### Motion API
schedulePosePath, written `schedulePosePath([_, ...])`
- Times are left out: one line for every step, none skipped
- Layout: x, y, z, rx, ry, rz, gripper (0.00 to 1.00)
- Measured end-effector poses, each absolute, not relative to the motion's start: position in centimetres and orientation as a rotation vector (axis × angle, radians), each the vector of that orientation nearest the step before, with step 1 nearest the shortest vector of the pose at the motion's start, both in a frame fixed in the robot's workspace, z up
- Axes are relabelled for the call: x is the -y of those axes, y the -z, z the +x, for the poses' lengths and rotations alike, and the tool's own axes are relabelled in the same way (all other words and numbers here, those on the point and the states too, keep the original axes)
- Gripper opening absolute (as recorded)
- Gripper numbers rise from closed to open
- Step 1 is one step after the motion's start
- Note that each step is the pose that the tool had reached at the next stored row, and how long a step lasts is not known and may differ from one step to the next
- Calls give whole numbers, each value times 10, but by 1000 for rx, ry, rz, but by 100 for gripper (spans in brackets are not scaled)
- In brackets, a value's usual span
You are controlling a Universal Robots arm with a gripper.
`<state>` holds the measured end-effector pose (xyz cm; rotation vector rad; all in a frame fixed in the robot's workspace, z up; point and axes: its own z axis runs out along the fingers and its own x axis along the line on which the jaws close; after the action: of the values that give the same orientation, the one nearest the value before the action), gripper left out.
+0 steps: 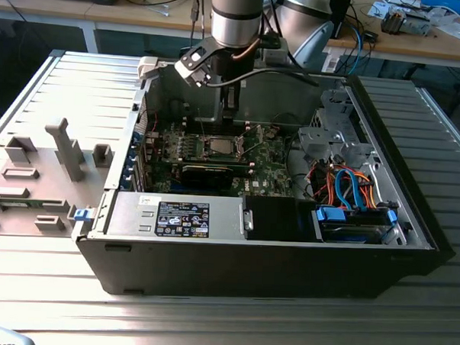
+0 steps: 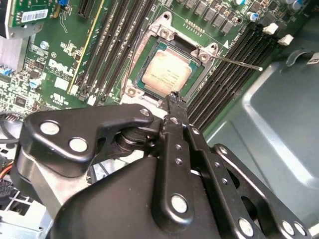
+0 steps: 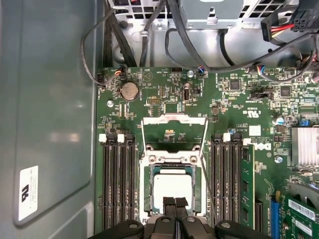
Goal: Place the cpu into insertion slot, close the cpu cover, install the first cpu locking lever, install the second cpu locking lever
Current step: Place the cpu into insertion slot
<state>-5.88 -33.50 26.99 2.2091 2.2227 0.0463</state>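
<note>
The cpu (image 3: 172,185) sits in the insertion slot (image 3: 147,191); the cpu cover (image 3: 174,119) lies open, levers (image 3: 205,149) unlatched. In the exterior view the gripper (image 1: 231,117), pressed together and empty, hangs at the slot's twelve o'clock.

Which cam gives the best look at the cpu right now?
First wrist view: looks straight down on the cpu seated in the insertion slot, tool overlapping one edge. Second wrist view shows it obliquely; exterior view, from far off.

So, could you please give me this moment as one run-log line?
chip in socket | cover open | gripper shut, empty, at chip's edge
</note>
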Motion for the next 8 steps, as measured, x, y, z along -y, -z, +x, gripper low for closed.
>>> schedulePosePath([335, -271, -59, -2223, -46, 2209, 11])
schedulePosePath([335, -272, -59, -2223, -46, 2209, 11])
schedulePosePath([335, -273, -59, -2223, -46, 2209, 11])
schedulePosePath([335, -273, -59, -2223, -47, 2209, 11])
schedulePosePath([335, -273, -59, -2223, -47, 2209, 11])
schedulePosePath([335, -273, -59, -2223, -47, 2209, 11])
schedulePosePath([335, -273, -59, -2223, -46, 2209, 11])
schedulePosePath([335, -273, -59, -2223, -46, 2209, 11])
